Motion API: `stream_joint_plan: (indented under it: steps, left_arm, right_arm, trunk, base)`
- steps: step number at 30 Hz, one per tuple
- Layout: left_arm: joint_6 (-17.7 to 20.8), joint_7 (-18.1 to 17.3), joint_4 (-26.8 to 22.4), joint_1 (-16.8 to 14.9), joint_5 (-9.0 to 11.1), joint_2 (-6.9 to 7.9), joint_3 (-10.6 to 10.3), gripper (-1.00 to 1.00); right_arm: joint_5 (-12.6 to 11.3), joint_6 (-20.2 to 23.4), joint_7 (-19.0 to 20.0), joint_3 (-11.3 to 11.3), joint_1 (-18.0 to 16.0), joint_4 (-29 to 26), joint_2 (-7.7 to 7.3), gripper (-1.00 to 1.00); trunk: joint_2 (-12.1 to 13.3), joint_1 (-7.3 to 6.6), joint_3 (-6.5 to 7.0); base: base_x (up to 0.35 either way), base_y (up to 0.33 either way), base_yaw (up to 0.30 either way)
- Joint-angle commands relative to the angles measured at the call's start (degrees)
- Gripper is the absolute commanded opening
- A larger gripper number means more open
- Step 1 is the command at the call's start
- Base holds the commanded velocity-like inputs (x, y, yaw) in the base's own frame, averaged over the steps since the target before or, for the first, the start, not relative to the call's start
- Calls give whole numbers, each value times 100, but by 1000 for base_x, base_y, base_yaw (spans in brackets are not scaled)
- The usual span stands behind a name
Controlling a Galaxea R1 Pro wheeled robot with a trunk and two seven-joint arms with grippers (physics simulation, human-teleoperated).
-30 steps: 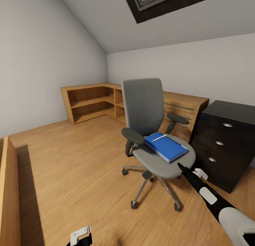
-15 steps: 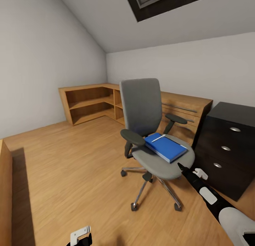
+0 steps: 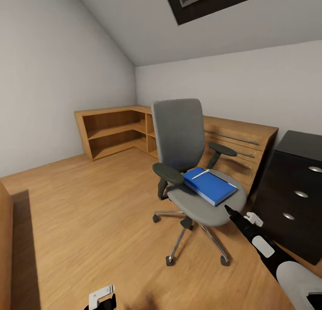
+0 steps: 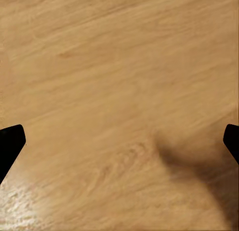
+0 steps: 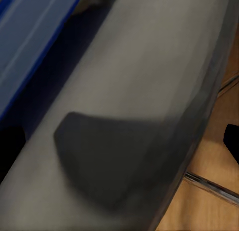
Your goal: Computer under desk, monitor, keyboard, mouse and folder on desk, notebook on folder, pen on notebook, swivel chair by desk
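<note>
Swivel chair [image 3: 188, 167]: grey, upright on the wood floor [image 3: 89, 220], its seat front edge just ahead of the right arm's jaws.
Folder [image 3: 209, 186]: blue, lying flat on the chair seat, just beyond the right jaws and apart from them; in the right wrist view its blue edge [image 5: 35, 46] sits at the far side of the grey seat.
Pen or thin white item [image 3: 201, 173]: lies on the folder's far corner; too small to identify.
Right gripper [image 3: 228, 209]: at the seat's front rim, tip near the cushion; in the right wrist view the dark fingertips [image 5: 231, 138] sit at opposite frame edges, so the jaws stand wide apart with the seat between them.
Left gripper [image 3: 102, 299]: low over the bare floor; the left wrist view shows its fingertips [image 4: 10, 143] far apart, jaws empty.
Dark drawer cabinet [image 3: 297, 194]: beside the right arm, past the chair.
Wooden shelf unit [image 3: 116, 129]: along the walls, well beyond both jaws.
</note>
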Motion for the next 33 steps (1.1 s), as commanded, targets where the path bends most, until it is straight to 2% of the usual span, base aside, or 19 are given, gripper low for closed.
stream_joint_plan:
  steps: [1,27,33]
  left_arm:
    - [-20,20,3,-3,51,0,-12,100]
    - [-16,19,12,-3,51,0,-12,100]
    - [-16,20,12,-3,51,0,-12,100]
  right_arm:
    - [-35,-24,19,121,-1,15,-2,100]
    - [-36,-24,16,121,-2,15,16,100]
    - [-36,-24,19,121,0,15,16,100]
  trunk:
    - [-1,1,-6]
    - [-1,1,-6]
    - [-1,1,-6]
  base:
    - [188,110,0]
    - [263,7,0]
    - [200,104,0]
